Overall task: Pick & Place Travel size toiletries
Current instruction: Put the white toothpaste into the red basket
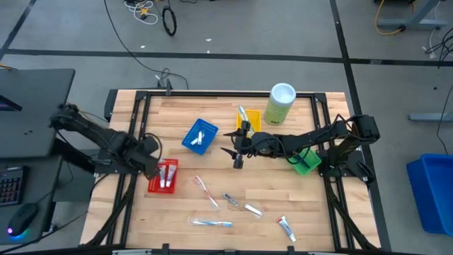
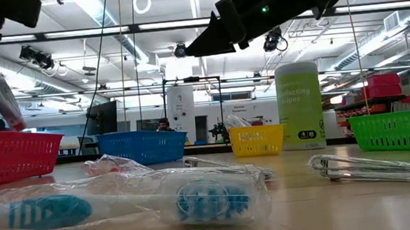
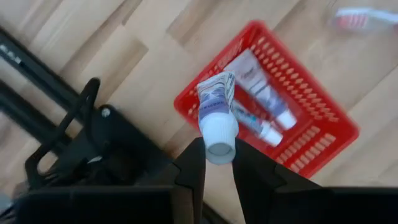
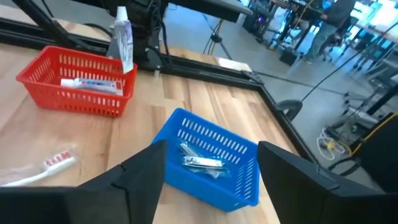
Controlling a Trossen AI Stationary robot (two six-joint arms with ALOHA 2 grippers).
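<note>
1. Over the red basket (image 1: 163, 177) at the table's left side: left gripper (image 3: 216, 163) clamped on a white mini tube (image 3: 216, 112), cap end pinched between the fingers, tube held above the basket's edge.
2. Inside that red basket: two more small tubes (image 3: 264, 106) lying side by side.
3. Near mid-table, raised above the wood: right gripper (image 1: 236, 149), fingers spread wide, nothing between them — pointing toward the blue basket (image 1: 199, 136).
4. In the blue basket: two small clear-wrapped metal items (image 4: 200, 163), resting on the floor of the basket.
5. At the far edge, right of centre: yellow basket (image 1: 248, 117) holding a slim wrapped item, and just beside it to the right the pale-green wipes canister (image 1: 279, 104) with white lid, upright.
6. On the right side, under the right arm: green basket (image 1: 307, 161).
7. Loose on the near half of the table, well apart from one another:
 - pink-bristled toothbrush (image 1: 206, 191) in clear wrap, right of the red basket;
 - blue-and-white toothbrush (image 1: 212, 223), nearest the front edge — the same one looms large in the low view;
 - two short wrapped pieces (image 1: 243, 205), near the middle;
 - white mini tube with red and blue marks (image 1: 286, 227), furthest right.
8. Beyond the table, far back in the room: a person (image 2: 163, 125), small and indistinct.
</note>
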